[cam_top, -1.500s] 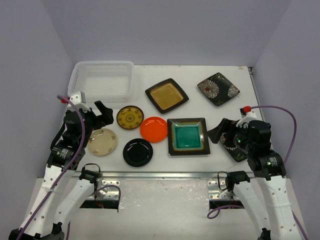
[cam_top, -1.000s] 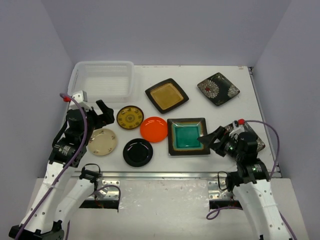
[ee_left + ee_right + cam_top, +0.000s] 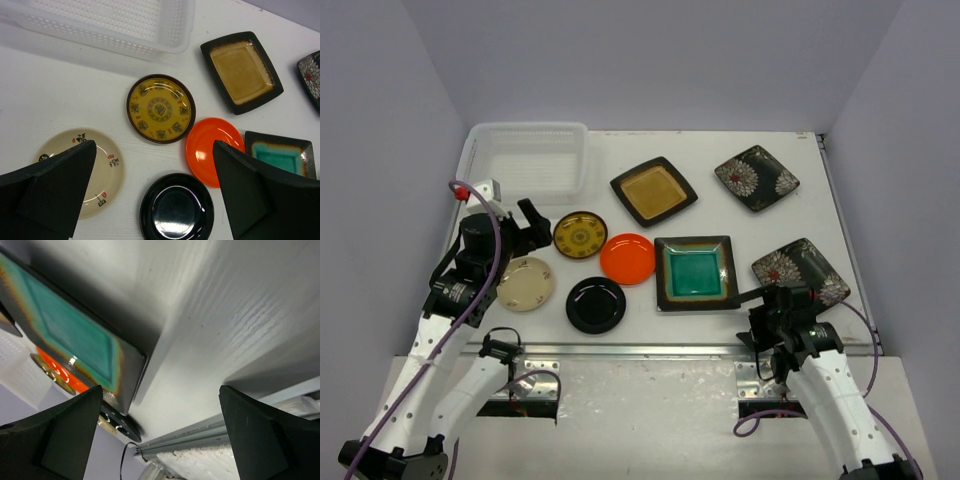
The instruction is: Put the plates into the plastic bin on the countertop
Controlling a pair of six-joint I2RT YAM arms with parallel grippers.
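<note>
**Opening stage: approach to a first plate.** We see all eight plates lying on the countertop (image 3: 825, 215) and none yet in the plastic bin (image 3: 528, 129). The bin stands empty just beyond the left gripper (image 3: 527, 226). That gripper hovers with its fingers spread wide and nothing between them. Below it, the cream plate (image 3: 107, 162) lies partly under one finger and the orange plate (image 3: 204, 147) sits by the other. The yellow-patterned plate (image 3: 161, 108) is ahead of the gap, and the black round plate (image 3: 176, 207) is nearest the wrist.

The right gripper (image 3: 757, 300) sits low over the near edge, its jaws likewise apart and empty. The teal square plate (image 3: 75, 335) is just ahead of it and one flowered plate (image 3: 800, 270) is close beside it. The amber plate (image 3: 653, 191) and the second flowered plate (image 3: 756, 177) lie farther beyond.

We judge that the next move calls for bringing the right gripper level to the teal plate, its rim between the fingers, since the plates lie flat. The gripper would then close on the rim, lift the plate and carry it over the bin's wall.
</note>
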